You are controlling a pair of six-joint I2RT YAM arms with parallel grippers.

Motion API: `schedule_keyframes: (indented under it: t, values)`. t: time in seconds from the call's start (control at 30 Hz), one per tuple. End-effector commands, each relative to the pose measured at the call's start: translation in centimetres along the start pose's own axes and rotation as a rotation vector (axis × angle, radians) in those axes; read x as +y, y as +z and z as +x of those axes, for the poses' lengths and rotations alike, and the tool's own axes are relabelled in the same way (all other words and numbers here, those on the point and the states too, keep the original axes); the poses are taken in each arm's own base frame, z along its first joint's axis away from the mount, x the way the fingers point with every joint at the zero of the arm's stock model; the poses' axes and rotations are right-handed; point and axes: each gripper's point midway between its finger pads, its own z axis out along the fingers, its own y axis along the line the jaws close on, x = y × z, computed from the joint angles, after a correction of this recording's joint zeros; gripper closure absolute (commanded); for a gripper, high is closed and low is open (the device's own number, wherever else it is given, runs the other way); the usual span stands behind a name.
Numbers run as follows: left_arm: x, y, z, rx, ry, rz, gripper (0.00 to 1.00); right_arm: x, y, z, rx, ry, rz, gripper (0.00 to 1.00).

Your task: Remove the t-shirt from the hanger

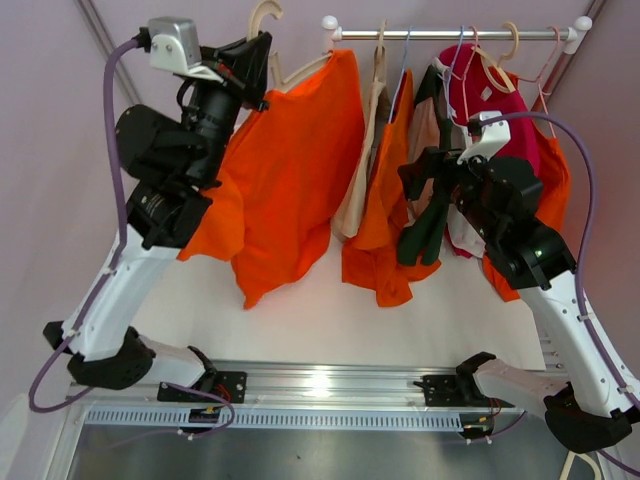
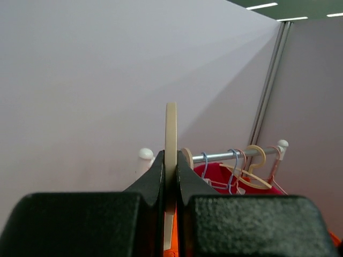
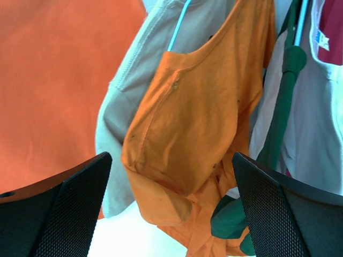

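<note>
Left arm stands high over the worktop's point(image 1: 330, 320) far-left corner. Left pincer point(image 2: 170, 160) is pressed together on the cream hanger point(image 2: 171, 131), pinching it edge-on between both fingers point(image 2: 158, 179). In the top view the hanger's hook sits left of the rail's point(image 1: 450, 35) left end knob, apart from it and not over the rail.

The orange t-shirt point(image 1: 290, 170) is on this hanger. Its collar is up at the pincer and its body drapes down over the far-left part of the worktop. The lowest corner hangs close to the surface; contact cannot be told.

Along the rail at the far edge, moving right:
- beige garment point(image 1: 362, 160)
- orange vest point(image 1: 385, 230) on a pale blue hanger point(image 3: 179, 24)
- dark green garment point(image 1: 420, 235)
- red garment point(image 1: 485, 85)

These are bunched on the rail's middle and right stretch.

Right arm reaches up from the near-right corner. Right pincer point(image 3: 171, 158) is spread wide, with nothing between its fingers point(image 3: 69, 198). It faces the orange vest and the beige garment. In the top view it sits in front of the dark green garment; whether it touches any cloth cannot be told.
</note>
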Motion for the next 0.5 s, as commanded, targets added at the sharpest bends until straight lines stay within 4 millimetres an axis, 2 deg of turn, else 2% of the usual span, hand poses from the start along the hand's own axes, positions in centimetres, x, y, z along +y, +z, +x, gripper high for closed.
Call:
schedule_keyframes:
  t: [0.0,0.03,0.1,0.13,0.23,0.3,0.33,0.47]
  values:
    - [-0.6,-1.7,2.2,0.063,-0.07,0.024,0.99,1.3,-0.6,-2.1,-0.058,0.021,-0.061,0.0]
    - [0.3,-2.8,0.5,0.035,-0.082,-0.009,0.99,1.6,-0.7,-2.1,-0.053,0.018,-0.082,0.01]
    - [1.1,-3.9,1.7,0.063,-0.081,-0.045,0.99,2.0,-0.8,-2.0,-0.049,0.008,-0.103,0.01]
    - [2.1,-4.9,0.9,0.05,-0.082,-0.088,0.99,2.3,-1.0,-1.9,-0.044,0.006,-0.122,0.01]
    - [3.7,-6.4,0.6,0.05,-0.06,-0.161,0.99,3.0,-1.1,-1.7,-0.035,0.003,-0.159,0.01]
    - [4.5,-6.8,-0.1,0.027,-0.052,-0.203,0.99,4.4,-1.2,-1.3,-0.012,-0.003,-0.232,0.0]
    - [5.0,-7.1,0.4,0.035,-0.038,-0.231,0.99,5.1,-1.4,-1.1,-0.003,-0.005,-0.26,0.01]
    - [8.5,-8.1,0.5,0.028,0.077,-0.445,0.99,7.9,-1.8,0.2,0.054,-0.006,-0.379,0.01]
